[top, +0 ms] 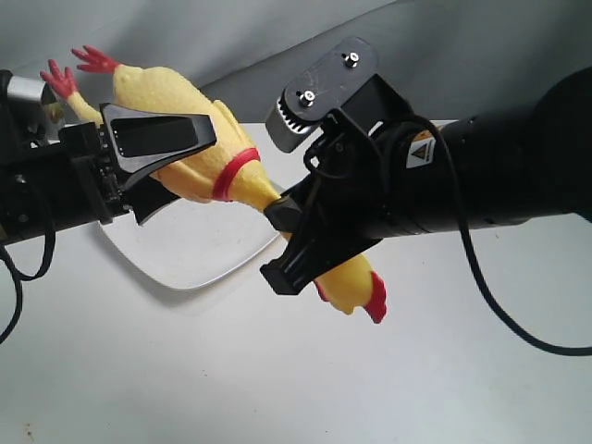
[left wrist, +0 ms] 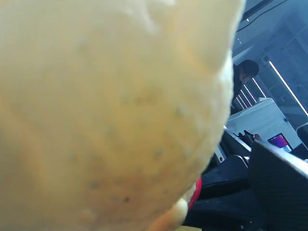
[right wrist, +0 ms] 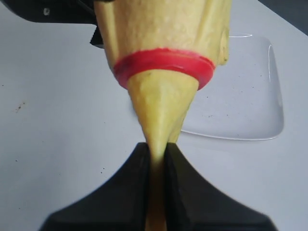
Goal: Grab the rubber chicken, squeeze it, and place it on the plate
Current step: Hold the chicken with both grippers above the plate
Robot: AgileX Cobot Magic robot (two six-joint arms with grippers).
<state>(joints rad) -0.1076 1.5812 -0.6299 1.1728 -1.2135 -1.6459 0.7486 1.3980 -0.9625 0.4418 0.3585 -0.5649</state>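
Observation:
The yellow rubber chicken (top: 176,102) hangs in the air between both arms, red feet up at the left, red comb low at the right. My left gripper (top: 166,157) is open around its fat body, which fills the left wrist view (left wrist: 106,110). My right gripper (top: 291,236) is shut on the thin neck below the red neck band (right wrist: 163,65), the neck pinched flat between the black fingers (right wrist: 137,168). The white square plate (top: 199,250) lies on the table under the chicken, and shows behind it in the right wrist view (right wrist: 245,96).
A white table (top: 277,370) lies under everything. A black cable (top: 481,277) loops down from the right arm. A grey backdrop (top: 231,37) rises behind the table. In the left wrist view, part of the right arm (left wrist: 269,183) shows dark beyond the chicken.

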